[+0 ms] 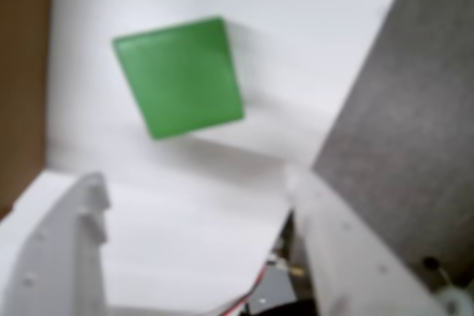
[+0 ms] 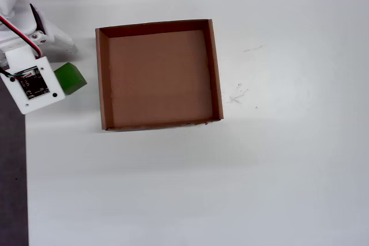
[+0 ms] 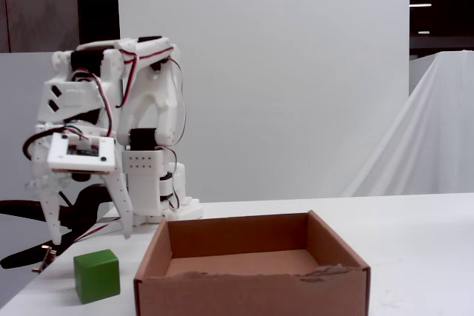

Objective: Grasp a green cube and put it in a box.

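I hold my gripper point(image 3: 87, 236) spread wide above the green cube point(image 3: 97, 275) so both fingers can straddle it; the cube sits on the white table point(image 2: 230, 188), just beside the empty cardboard box point(image 2: 102, 79).

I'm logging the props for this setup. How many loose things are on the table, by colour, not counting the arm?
Green: 1, the cube, on the table outside the box.
Brown: 1, the box, with nothing in it.
Total: 2
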{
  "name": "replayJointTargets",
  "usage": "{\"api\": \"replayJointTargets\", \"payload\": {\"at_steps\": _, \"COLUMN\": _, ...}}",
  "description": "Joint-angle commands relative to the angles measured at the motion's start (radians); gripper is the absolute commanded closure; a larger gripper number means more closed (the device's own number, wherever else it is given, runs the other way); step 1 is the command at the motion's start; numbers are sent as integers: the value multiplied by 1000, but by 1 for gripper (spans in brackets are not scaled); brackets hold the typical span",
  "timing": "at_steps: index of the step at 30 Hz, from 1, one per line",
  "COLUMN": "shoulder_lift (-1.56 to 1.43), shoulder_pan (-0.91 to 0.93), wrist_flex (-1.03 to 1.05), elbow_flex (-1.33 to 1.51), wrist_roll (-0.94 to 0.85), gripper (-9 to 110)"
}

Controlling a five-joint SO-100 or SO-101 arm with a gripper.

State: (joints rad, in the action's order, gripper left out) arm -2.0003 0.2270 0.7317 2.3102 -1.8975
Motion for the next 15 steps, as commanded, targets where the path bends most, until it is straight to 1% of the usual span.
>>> {"api": "replayJointTargets", "payload": {"at_steps": 1, "shoulder_lift": 25, "shoulder_pan": 6, "wrist_flex": -18, "elbow_flex": -89, "wrist_roll": -29, "gripper": 68}}
{"api": "replayJointTargets", "payload": {"at_steps": 15, "shoulder_lift": 183, "shoulder_pan": -44, "wrist_flex": -41, "elbow_flex": -190, "wrist_roll": -57, "gripper": 68}}
